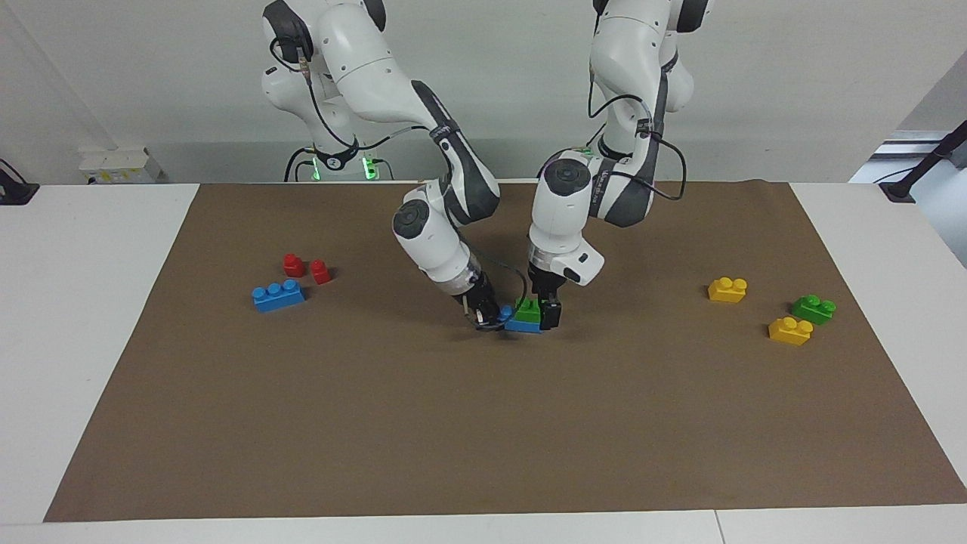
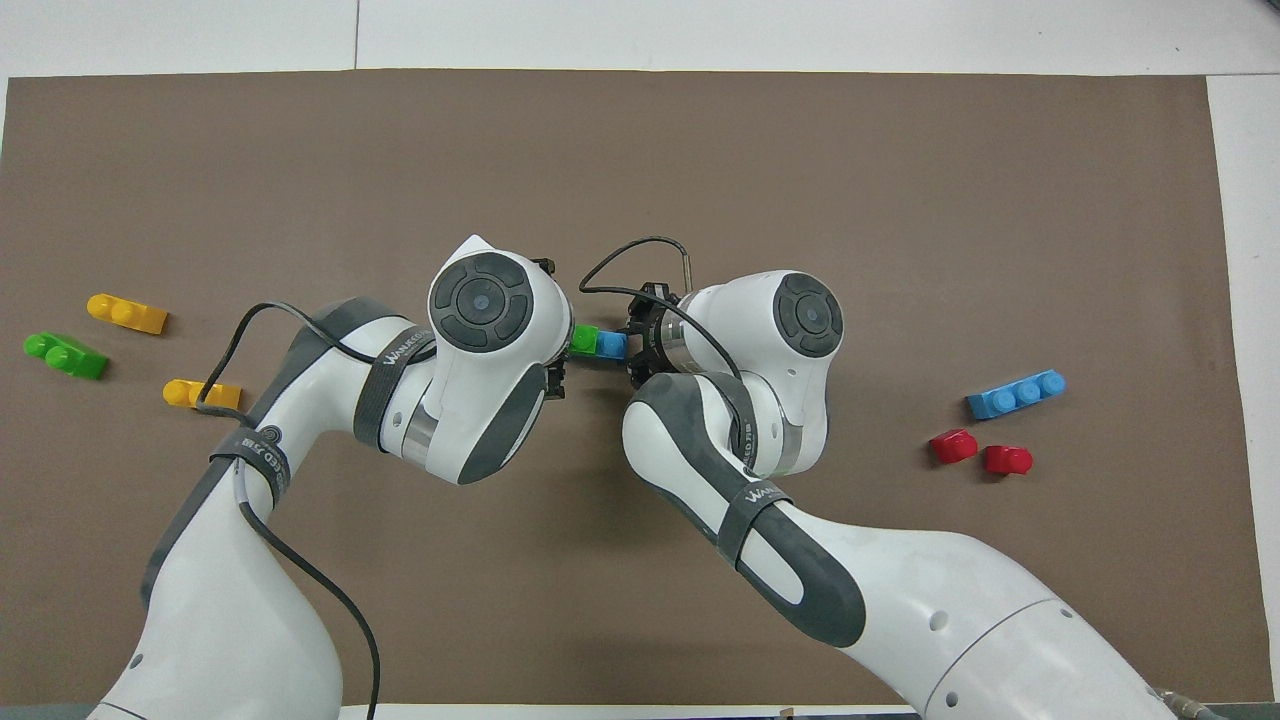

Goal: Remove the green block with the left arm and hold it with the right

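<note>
Green block [image 1: 527, 309] sits pressed onto a blue brick [image 1: 523, 325] at the middle of the brown mat [image 1: 483, 423], and that stack is the point where both of my grippers meet. The blue brick's long axis runs along the table from one arm's end to the other, with the green block seated on the portion toward my left arm's end and one blue stud left bare toward my right arm's end.

My right gripper [image 1: 487, 317] comes down at a slant and is closed tight on the bare-stud end of the blue brick, so I read this as the anchoring grip on the base. My left gripper [image 1: 545, 308] descends nearly vertically at the green end. Its fingers stand at full spread, level with the green block; one finger shows at the block's end. I cannot tell whether either pad touches it. Nothing is held by it yet.

The governing relation: the green block lies directly at my left gripper, and the right gripper's hold is just beside it on the same brick. In my judgement the separation must go straight up, away from the blue brick, since any sideways pull along the long axis would work against the right gripper's clamp.

A second green block [image 1: 814, 308] lies with two yellow bricks [image 1: 790, 330] near my left arm's end of the mat, untouched, well apart from both grippers.
</note>
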Controlling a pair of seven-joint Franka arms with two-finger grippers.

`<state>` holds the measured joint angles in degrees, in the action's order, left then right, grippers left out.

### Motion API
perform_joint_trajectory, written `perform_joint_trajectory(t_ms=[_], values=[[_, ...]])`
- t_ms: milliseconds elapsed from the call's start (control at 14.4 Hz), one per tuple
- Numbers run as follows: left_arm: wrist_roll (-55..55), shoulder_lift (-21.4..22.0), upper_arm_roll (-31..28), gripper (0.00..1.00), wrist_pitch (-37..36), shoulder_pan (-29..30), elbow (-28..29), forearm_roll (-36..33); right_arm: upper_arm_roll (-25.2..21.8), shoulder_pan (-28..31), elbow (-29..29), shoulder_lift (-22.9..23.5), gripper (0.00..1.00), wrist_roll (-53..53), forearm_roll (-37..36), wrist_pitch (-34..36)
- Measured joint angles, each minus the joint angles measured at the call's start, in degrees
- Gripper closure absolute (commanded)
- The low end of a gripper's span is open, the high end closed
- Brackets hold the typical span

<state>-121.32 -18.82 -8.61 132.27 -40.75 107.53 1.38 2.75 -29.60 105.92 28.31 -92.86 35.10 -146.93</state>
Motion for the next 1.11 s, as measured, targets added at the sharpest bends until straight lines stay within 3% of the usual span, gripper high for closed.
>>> perform_joint_trajectory(t_ms=[69,139,208,1110], values=[[0.0,-0.1,0.0,0.45,0.0,0.0,0.0,0.0,0.0,0.0,0.0,0.0,1.0,0.0,0.0,-0.1],[0.1,-0.1,0.0,0.92,0.0,0.0,-0.1,-0.1,0.0,0.0,0.0,0.0,1.0,0.0,0.0,-0.1],[0.3,-0.1,0.0,1.0,0.1,0.0,-0.1,-0.1,-0.1,0.0,0.0,0.0,1.0,0.0,0.0,-0.2],[3.7,1.0,0.2,1.0,-1.1,0.0,-1.0,-0.2,-0.2,0.2,-0.3,0.1,1.0,0.4,0.0,-0.9]])
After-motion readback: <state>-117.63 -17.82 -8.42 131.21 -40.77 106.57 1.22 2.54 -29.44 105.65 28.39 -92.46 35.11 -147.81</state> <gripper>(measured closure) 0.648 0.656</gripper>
